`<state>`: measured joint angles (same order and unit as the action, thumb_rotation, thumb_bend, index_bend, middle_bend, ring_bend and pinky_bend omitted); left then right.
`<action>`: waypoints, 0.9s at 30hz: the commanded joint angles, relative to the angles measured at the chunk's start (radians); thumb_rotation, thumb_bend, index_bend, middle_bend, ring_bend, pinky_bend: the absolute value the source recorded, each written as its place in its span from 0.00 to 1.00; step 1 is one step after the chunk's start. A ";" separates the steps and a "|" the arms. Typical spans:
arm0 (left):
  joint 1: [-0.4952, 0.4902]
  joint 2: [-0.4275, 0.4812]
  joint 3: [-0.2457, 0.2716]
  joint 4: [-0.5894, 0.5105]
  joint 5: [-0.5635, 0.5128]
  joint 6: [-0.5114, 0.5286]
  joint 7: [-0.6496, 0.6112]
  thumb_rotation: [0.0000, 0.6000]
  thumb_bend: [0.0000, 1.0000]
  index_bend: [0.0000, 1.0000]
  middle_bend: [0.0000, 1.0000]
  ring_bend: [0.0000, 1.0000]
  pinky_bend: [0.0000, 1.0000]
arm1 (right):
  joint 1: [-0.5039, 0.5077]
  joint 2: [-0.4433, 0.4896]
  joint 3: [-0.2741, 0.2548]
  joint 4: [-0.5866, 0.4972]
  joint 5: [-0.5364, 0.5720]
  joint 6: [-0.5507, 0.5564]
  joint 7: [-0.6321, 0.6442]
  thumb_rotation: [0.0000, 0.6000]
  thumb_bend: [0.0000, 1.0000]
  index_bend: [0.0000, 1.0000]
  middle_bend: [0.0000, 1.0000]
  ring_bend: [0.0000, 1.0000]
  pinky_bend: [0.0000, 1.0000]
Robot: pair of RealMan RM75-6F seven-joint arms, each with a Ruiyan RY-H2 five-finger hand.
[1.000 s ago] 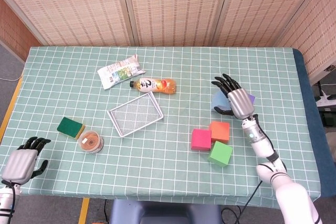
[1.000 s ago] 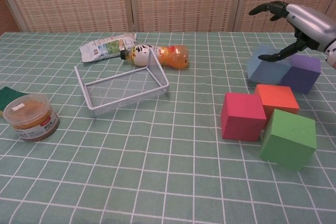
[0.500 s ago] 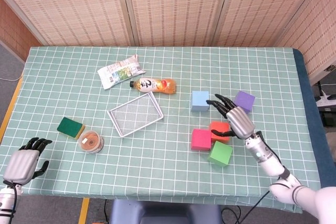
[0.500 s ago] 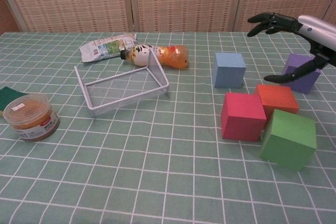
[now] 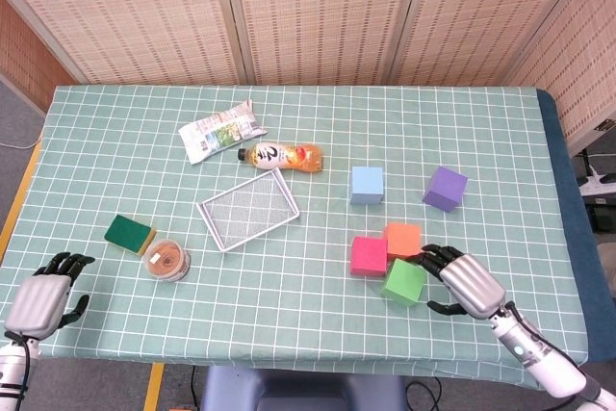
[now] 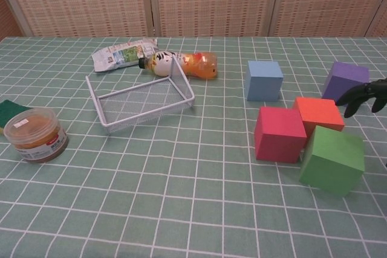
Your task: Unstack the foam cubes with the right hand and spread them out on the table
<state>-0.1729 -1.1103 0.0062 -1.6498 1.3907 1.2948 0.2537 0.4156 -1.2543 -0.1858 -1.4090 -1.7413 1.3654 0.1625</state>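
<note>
No stack remains; the pink cube (image 5: 369, 255), orange cube (image 5: 403, 238) and green cube (image 5: 404, 281) sit clustered at lower right. The right hand (image 5: 465, 282) hovers beside them, fingers spread, holding nothing. Next move, by judgement: grasp one clustered cube and set it apart.

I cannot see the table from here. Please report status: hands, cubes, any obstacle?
Right hand open, beside green cube. Left hand open, idle. Blue cube and purple cube apart; pink cube, orange cube, green clustered. No obstacle.

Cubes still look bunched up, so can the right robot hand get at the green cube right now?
Probably yes. The right robot hand is open just beside the green cube, with nothing between them; the pink and orange cubes sit on its far sides.
</note>
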 commanded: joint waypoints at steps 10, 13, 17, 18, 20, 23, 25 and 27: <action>0.001 0.005 0.000 -0.001 0.002 0.002 -0.009 1.00 0.41 0.23 0.21 0.14 0.39 | -0.033 -0.104 0.026 0.107 -0.053 0.037 -0.029 1.00 0.06 0.19 0.29 0.20 0.34; 0.002 0.006 0.000 -0.001 0.004 0.006 -0.013 1.00 0.41 0.23 0.21 0.14 0.39 | -0.048 -0.132 0.035 0.139 -0.057 0.060 -0.040 1.00 0.06 0.19 0.29 0.20 0.34; 0.002 0.007 0.002 -0.001 0.003 0.002 -0.013 1.00 0.41 0.23 0.21 0.14 0.39 | -0.048 -0.138 0.035 0.141 -0.052 0.038 -0.043 1.00 0.06 0.17 0.29 0.20 0.34; 0.001 0.006 0.002 -0.001 0.004 0.001 -0.012 1.00 0.41 0.23 0.21 0.14 0.39 | -0.048 -0.140 0.036 0.142 -0.051 0.035 -0.050 1.00 0.06 0.16 0.29 0.20 0.34; 0.000 0.007 0.003 -0.003 0.006 0.000 -0.011 1.00 0.41 0.23 0.21 0.14 0.39 | -0.053 -0.146 0.043 0.147 -0.046 0.034 -0.069 1.00 0.06 0.14 0.29 0.20 0.34; 0.000 0.008 0.004 -0.003 0.007 -0.001 -0.014 1.00 0.41 0.23 0.21 0.14 0.39 | -0.060 -0.150 0.052 0.146 -0.028 0.023 -0.094 1.00 0.06 0.10 0.29 0.20 0.34; 0.000 0.008 0.003 -0.002 0.006 -0.001 -0.015 1.00 0.41 0.23 0.21 0.14 0.39 | -0.063 -0.146 0.056 0.133 -0.012 0.008 -0.110 1.00 0.06 0.07 0.29 0.21 0.34; 0.000 0.008 0.003 -0.002 0.004 -0.002 -0.015 1.00 0.41 0.23 0.21 0.14 0.39 | -0.064 -0.145 0.058 0.125 -0.010 0.002 -0.118 1.00 0.06 0.05 0.29 0.22 0.36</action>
<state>-0.1730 -1.1025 0.0090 -1.6520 1.3943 1.2926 0.2386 0.3534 -1.4003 -0.1306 -1.2801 -1.7506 1.3702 0.0490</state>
